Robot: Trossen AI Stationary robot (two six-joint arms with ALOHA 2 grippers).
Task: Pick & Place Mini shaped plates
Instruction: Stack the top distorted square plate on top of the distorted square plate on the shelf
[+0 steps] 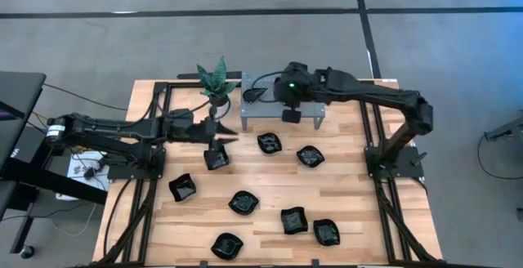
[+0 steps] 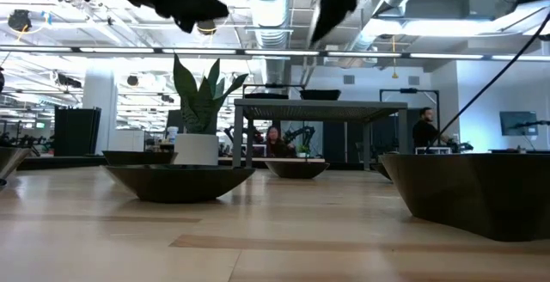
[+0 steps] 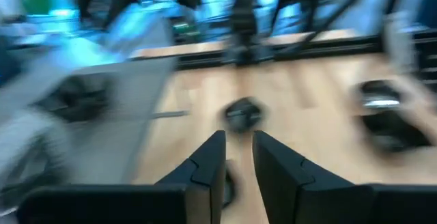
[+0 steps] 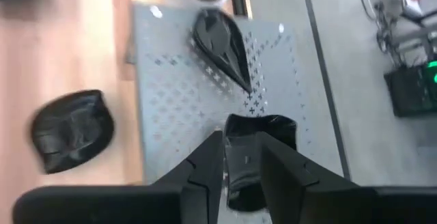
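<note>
Your right gripper (image 1: pixel 291 114) hangs over the grey perforated rack (image 1: pixel 265 102) at the far edge of the table (image 1: pixel 343 211). In its wrist view the jaws stand slightly apart, above a glossy black plate (image 4: pixel 263 132) that lies on the rack; they do not grip it. A teardrop plate (image 4: pixel 222 43) lies on the rack just beyond it.

Your left gripper (image 1: pixel 219 137) reaches in from the left, just in front of the potted plant (image 1: pixel 216 84), with its jaws a narrow gap apart and nothing seen between them. A square plate (image 1: pixel 216 159) lies close under it on the table.

The remaining plates are spread over the wood: two (image 1: pixel 270 143) (image 1: pixel 310 156) near the rack's front legs, one (image 1: pixel 182 188) toward the left rail, one (image 1: pixel 243 203) mid-table, and three (image 1: pixel 294 220) (image 1: pixel 326 232) (image 1: pixel 227 245) toward the near edge. The widest bare wood lies on the right side, between the plates and the black frame rail (image 1: pixel 384 194).

The table is pale planked wood on a grey concrete floor. From table height you see an open workshop with ceiling ducts, strip lights and people (image 2: pixel 424 130) standing far behind.
</note>
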